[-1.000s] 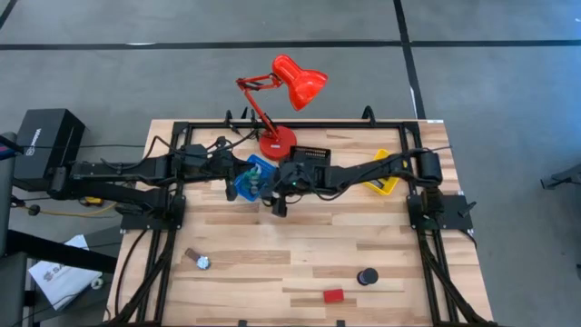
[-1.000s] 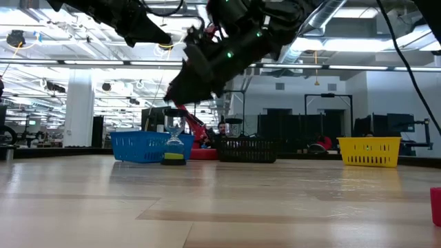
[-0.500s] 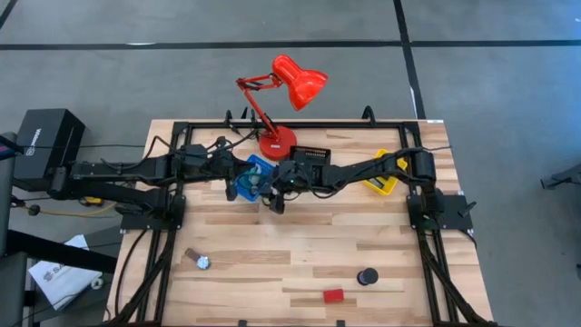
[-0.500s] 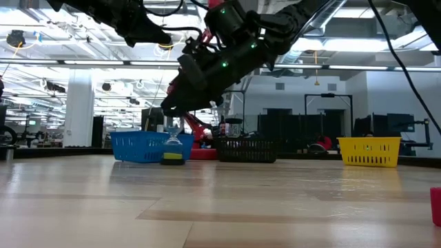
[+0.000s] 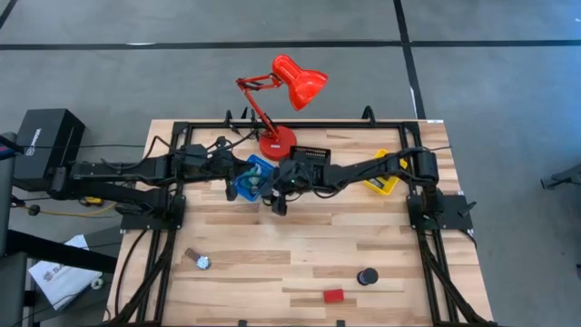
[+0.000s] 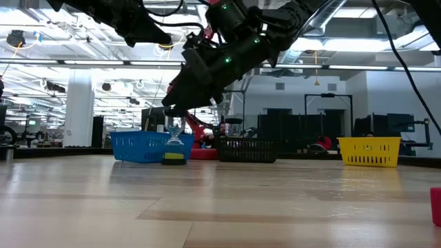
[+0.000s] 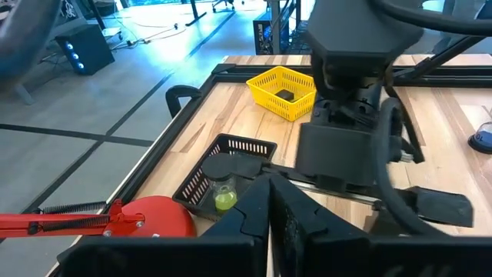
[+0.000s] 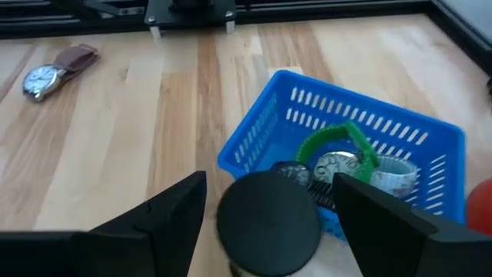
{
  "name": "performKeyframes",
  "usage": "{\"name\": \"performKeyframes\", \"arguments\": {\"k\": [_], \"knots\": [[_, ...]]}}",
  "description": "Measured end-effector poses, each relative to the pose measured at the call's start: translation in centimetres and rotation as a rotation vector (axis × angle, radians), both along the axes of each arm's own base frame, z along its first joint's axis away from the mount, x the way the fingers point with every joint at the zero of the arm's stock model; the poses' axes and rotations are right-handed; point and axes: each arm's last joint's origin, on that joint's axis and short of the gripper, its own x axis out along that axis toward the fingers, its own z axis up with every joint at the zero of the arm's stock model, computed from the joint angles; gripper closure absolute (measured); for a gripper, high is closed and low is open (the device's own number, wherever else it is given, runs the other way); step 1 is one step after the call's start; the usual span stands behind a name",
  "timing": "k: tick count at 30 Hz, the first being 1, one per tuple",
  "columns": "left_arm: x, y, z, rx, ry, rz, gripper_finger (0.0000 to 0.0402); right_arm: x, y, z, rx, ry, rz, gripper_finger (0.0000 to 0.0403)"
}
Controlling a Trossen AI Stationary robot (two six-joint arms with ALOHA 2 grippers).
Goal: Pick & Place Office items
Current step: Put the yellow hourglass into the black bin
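A small hourglass [image 6: 173, 141] with a yellow-green base stands upright on the table just in front of the blue bin [image 6: 138, 147]. My right gripper [image 8: 269, 181] hangs open over it. Its fingers stand on either side of the hourglass's black round top [image 8: 267, 223] without touching. In the high view this gripper [image 5: 277, 200] hides the hourglass. My left gripper [image 7: 269, 211] is shut and empty, hovering by the blue bin [image 5: 245, 182]. A red block [image 5: 334, 295], a black cylinder [image 5: 367, 275] and a wristwatch [image 5: 200, 262] lie on the near part of the table.
The blue bin [image 8: 254, 142] holds a green ring and other small items. A black bin [image 5: 313, 154] and a yellow bin [image 5: 381, 179] stand along the far side, beside the red desk lamp [image 5: 277, 141]. The wood between the arms and the near items is bare.
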Motion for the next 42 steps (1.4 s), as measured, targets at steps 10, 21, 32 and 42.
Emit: {"name": "performKeyframes", "arguments": {"k": [10, 21, 32, 42], "knots": [[0.0, 0.0, 0.0, 0.000, 0.000, 0.000, 0.0399, 0.2, -0.3, -2.0, 0.004, 0.060, -0.007, 0.0131], [0.0, 0.0, 0.0, 0.000, 0.000, 0.000, 0.0399, 0.7, -0.3, -2.1, -0.007, 0.000, 0.000, 0.0156], [0.0, 0.0, 0.0, 0.000, 0.000, 0.000, 0.0399, 0.7, -0.4, -2.1, -0.007, -0.003, -0.002, 0.0192], [0.0, 0.0, 0.0, 0.000, 0.000, 0.000, 0.0399, 0.3, -0.3, -0.9, -0.008, 0.011, 0.000, 0.0190]]}}
